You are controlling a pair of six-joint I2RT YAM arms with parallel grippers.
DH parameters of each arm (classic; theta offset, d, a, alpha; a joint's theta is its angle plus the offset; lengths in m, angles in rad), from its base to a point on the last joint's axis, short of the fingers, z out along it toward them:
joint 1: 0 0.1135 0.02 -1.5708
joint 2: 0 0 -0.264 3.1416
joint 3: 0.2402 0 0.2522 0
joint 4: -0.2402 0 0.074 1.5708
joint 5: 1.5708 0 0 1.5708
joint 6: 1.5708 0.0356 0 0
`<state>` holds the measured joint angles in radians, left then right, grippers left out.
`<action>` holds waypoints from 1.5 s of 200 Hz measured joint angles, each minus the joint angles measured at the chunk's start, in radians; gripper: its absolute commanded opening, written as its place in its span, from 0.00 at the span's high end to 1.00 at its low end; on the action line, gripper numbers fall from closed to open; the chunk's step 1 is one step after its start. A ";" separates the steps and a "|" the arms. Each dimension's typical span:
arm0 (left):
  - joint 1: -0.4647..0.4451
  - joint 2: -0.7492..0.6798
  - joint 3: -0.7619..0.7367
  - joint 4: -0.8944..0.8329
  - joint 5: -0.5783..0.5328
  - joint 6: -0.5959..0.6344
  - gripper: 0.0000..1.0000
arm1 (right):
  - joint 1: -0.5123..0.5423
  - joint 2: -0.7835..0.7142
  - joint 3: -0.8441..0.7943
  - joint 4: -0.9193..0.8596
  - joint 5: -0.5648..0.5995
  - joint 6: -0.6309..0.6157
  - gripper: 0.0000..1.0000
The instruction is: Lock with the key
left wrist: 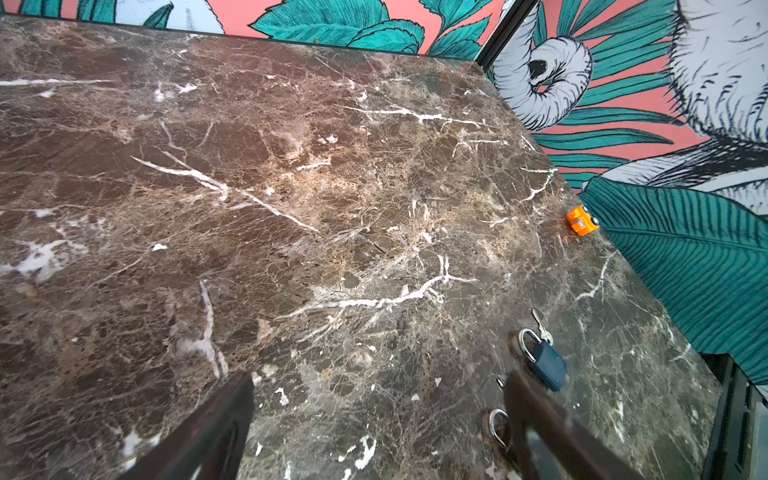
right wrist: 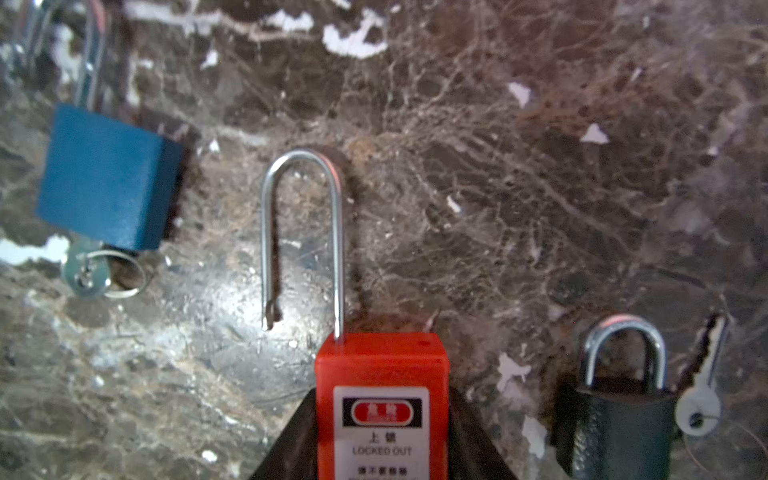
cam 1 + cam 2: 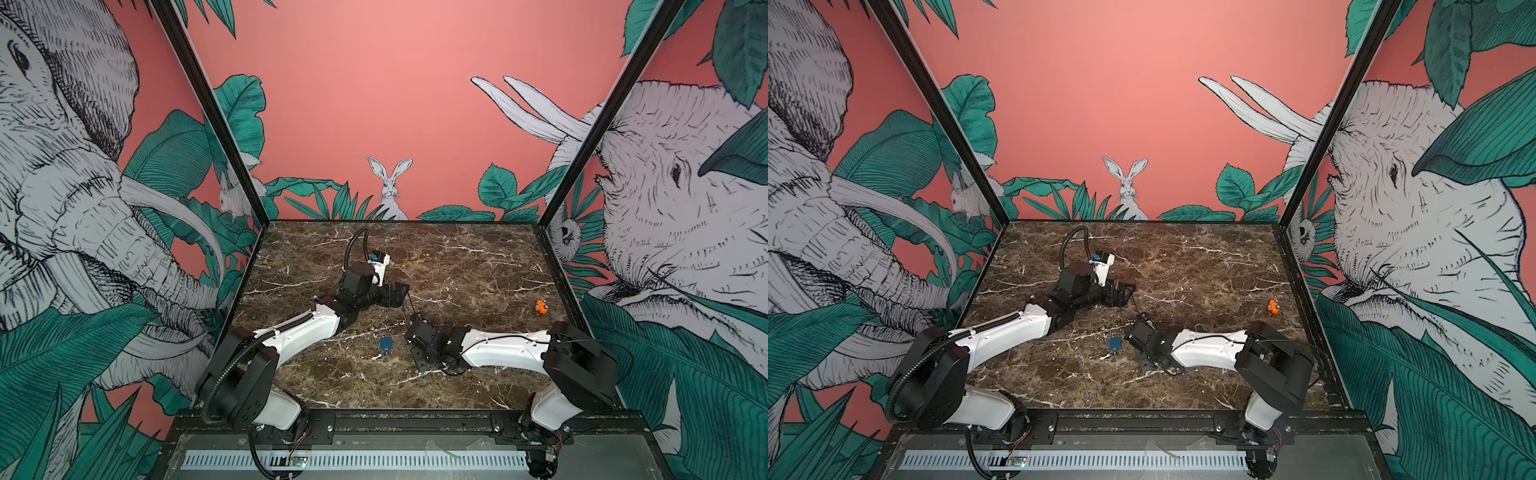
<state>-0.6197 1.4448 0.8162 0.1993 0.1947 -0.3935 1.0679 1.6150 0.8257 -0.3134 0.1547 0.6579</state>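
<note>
Flanking the red padlock, right fingers; its shackle open

Stereo pair high; wrist cams close.

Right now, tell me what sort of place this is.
Probably a robot test booth, not a real room: a marble-look table, jungle-mural walls on black framing, and the left arm and right arm mounted on a front rail.
</note>
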 measured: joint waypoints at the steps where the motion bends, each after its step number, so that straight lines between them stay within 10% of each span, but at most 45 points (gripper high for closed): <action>1: 0.000 0.001 0.000 0.001 0.001 -0.002 0.06 | 0.000 0.000 0.000 0.000 0.000 0.000 0.61; 39: 0.000 0.013 0.000 0.014 0.033 -0.017 0.08 | 0.000 0.000 0.000 0.000 -0.001 -0.011 0.70; 76: 0.000 0.014 -0.001 0.026 0.054 -0.027 0.09 | 0.000 -0.007 -0.001 -0.003 -0.007 -0.034 1.00; 143: 0.000 0.022 -0.008 0.086 0.165 -0.010 0.10 | -0.074 -0.211 -0.093 0.010 -0.115 -0.159 1.00; 203: 0.000 0.025 -0.008 0.158 0.381 0.043 0.11 | -0.294 -0.519 -0.116 -0.079 -0.436 -0.353 1.00; 300: 0.000 0.037 -0.008 0.317 0.729 0.001 0.13 | -0.436 -0.572 -0.104 -0.086 -0.856 -0.292 1.00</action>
<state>-0.6197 1.4815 0.8082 0.5163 0.9234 -0.3927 0.6319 1.0431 0.7216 -0.3992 -0.7010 0.3656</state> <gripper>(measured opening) 0.878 0.387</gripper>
